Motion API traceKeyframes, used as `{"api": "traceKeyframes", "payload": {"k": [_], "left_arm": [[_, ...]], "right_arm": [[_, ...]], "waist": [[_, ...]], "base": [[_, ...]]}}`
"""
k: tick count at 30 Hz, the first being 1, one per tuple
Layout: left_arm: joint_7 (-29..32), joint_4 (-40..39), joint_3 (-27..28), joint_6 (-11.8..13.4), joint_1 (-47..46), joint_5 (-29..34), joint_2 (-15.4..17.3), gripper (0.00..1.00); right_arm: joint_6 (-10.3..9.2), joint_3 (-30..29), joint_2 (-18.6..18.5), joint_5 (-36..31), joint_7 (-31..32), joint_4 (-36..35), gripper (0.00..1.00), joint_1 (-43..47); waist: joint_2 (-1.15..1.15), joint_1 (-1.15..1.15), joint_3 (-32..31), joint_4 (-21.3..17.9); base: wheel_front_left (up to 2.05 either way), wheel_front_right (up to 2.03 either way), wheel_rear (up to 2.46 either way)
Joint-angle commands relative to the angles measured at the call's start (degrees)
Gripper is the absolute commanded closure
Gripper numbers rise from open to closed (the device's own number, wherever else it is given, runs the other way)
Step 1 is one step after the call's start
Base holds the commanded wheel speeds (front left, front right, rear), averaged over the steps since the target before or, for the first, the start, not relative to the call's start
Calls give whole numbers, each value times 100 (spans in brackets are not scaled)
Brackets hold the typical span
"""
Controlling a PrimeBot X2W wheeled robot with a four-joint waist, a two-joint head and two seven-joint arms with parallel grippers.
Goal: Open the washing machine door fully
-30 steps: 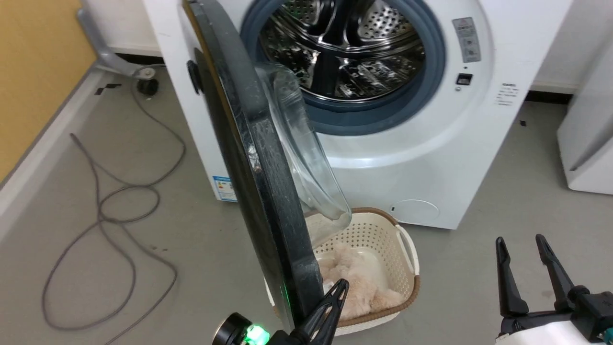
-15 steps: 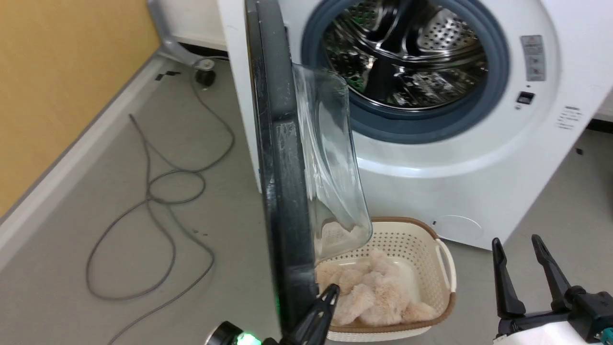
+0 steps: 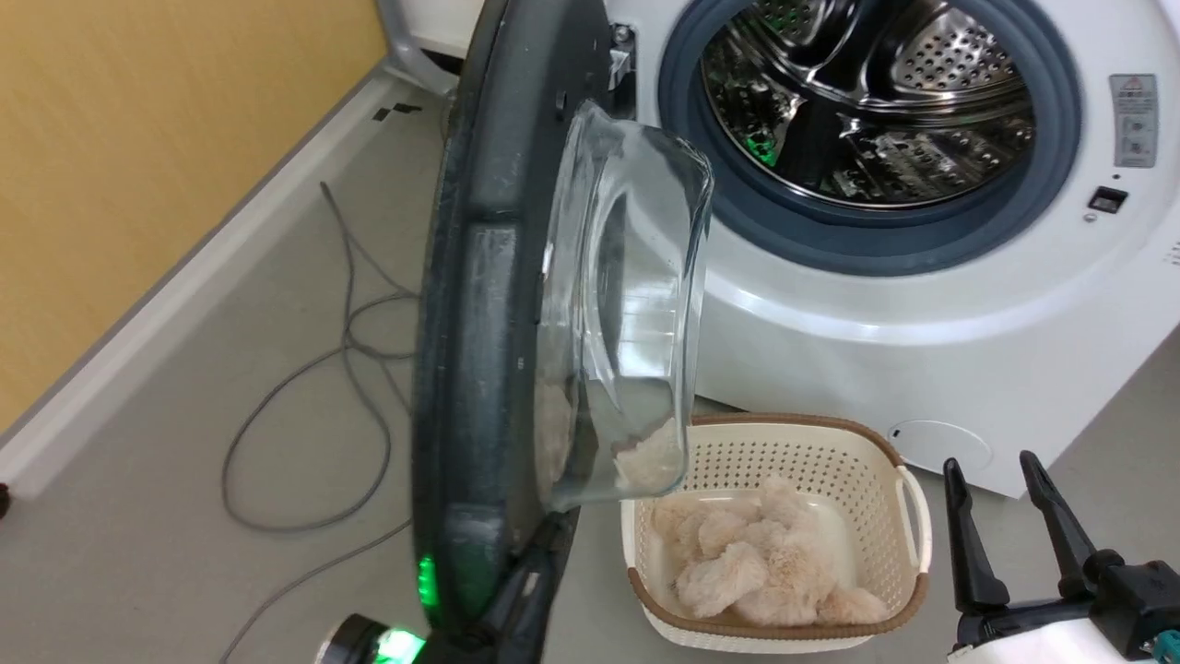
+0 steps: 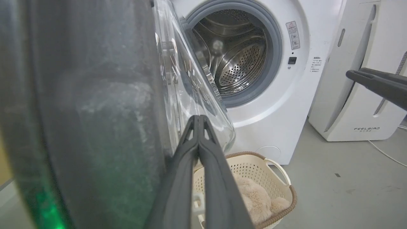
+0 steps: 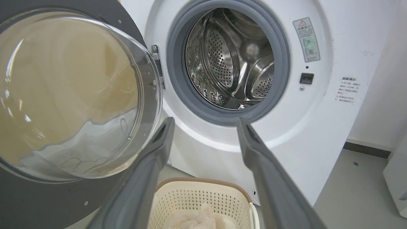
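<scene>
Below, left tool (image 4: 198, 119) pinched together against washing machine door (image 3: 479, 304) rim, right tool (image 3: 988, 463) spread, empty.

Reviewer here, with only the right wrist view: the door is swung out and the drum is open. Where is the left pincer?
Observer: The left pincer is shut, with its tips low on the inner side of the door. I cannot tell whether they touch it.
Operator: What else stands nearby?
Observer: A white appliance lettered FEELBIRD stands beside the washer, on its latch side.
</scene>
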Motion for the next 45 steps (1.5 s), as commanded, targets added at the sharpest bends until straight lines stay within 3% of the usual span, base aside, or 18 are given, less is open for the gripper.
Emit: {"api": "traceKeyframes", "payload": {"k": [1, 12, 23, 36, 45], "left_arm": [[-24, -24, 174, 87, 65, -3, 70, 100], [-24, -141, 1240, 393, 106, -137, 337, 100], [-24, 153, 2369, 443, -264, -442, 337, 100], [-24, 890, 3501, 283, -1123, -669, 413, 100], [-24, 1679, 4095, -10, -1892, -762, 601, 100]], "right_arm": [[5, 6, 21, -43, -25, -18, 0, -8], [5, -6, 21, -135, -25, -68, 0, -76], [5, -46, -25, -211, -25, -107, 0, -233], [5, 17, -182, -211, -25, -122, 0, -487], [5, -1, -338, -230, -25, -148, 0, -661]], "waist": [[0, 0, 57, 67], [0, 0, 263, 197], [0, 0, 594, 231], [0, 0, 1023, 145], [0, 0, 1338, 56]], "base": [[0, 0, 0], [0, 0, 0], [0, 0, 0], [0, 0, 0], [0, 0, 0]]}}
